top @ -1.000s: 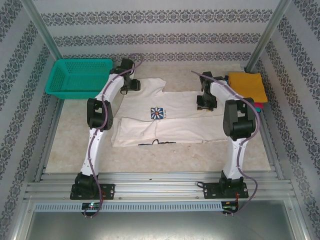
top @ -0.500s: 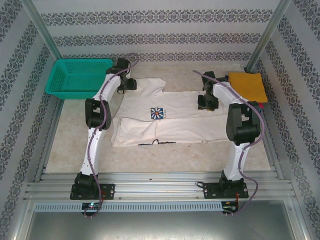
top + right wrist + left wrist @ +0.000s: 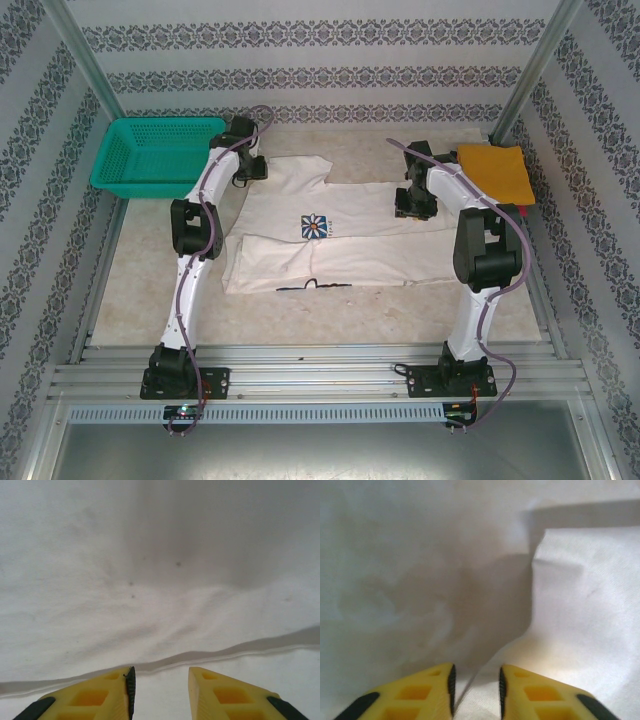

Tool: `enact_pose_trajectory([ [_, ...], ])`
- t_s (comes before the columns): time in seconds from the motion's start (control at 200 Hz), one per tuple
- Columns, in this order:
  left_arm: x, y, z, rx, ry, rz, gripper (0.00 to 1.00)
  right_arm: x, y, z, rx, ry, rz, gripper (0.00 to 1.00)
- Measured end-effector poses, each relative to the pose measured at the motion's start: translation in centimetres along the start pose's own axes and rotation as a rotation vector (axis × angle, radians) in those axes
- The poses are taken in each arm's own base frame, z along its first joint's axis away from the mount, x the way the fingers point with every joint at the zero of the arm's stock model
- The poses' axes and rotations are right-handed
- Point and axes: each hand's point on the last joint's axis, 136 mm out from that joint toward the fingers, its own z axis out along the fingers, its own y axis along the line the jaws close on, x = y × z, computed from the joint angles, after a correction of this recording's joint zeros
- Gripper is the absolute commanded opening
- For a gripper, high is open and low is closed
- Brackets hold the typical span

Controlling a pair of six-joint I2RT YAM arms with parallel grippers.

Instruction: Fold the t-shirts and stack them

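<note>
Basket (image 3: 150, 155) back-left, orange shirt (image 3: 495, 170) back-right; left gripper (image 3: 476, 670), right gripper (image 3: 161, 672) low on white t-shirt (image 3: 340, 250), jaws narrowly parted, grip unclear.

Left wrist view: the fingers (image 3: 427, 692) of my left hand (image 3: 475, 687) are cut off at 6 o'clock. An edge of the white t-shirt (image 3: 580, 605) runs into the gap, and I can't tell if it's pinched. The picture is soft. Right wrist view: right hand (image 3: 160, 690) fingers (image 3: 100, 700) are cropped at 6 too. Top view: the lettering beside the daisy print (image 3: 316, 227) is too small to read. At 2 o'clock the orange shirt (image 3: 495, 170) covers the red shirt (image 3: 516, 211) and teal shirt (image 3: 527, 214), slivers showing. My left arm hides the basket (image 3: 150, 155) corner at 4 o'clock.
</note>
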Motion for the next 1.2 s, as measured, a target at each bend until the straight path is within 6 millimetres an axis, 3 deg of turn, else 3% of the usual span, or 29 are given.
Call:
enact_pose_trajectory([
  [0.11, 0.1, -0.1, 0.0, 0.005, 0.003, 0.001, 0.32, 0.0, 0.1, 0.0, -0.004, 0.0, 0.0, 0.34],
  [0.505, 0.1, -0.5, 0.0, 0.005, 0.004, 0.017, 0.32, -0.4, 0.3, 0.0, -0.013, -0.014, 0.0, 0.34],
  [0.799, 1.3, -1.5, -0.3, 0.0, 0.027, 0.037, 0.32, -0.6, 0.8, 0.0, -0.042, -0.023, -0.001, 0.34],
  [0.974, 1.4, -1.5, -0.3, -0.018, 0.026, 0.046, 0.21, -0.7, 0.9, 0.0, -0.046, -0.026, -0.001, 0.33],
  [1.114, 1.4, -1.3, -0.3, -0.029, 0.028, 0.052, 0.0, -0.7, 0.9, 0.0, -0.046, -0.026, -0.001, 0.34],
  [1.204, 1.4, -1.4, -0.3, -0.03, 0.027, 0.051, 0.0, -0.7, 0.9, 0.0, -0.047, -0.027, -0.001, 0.33],
])
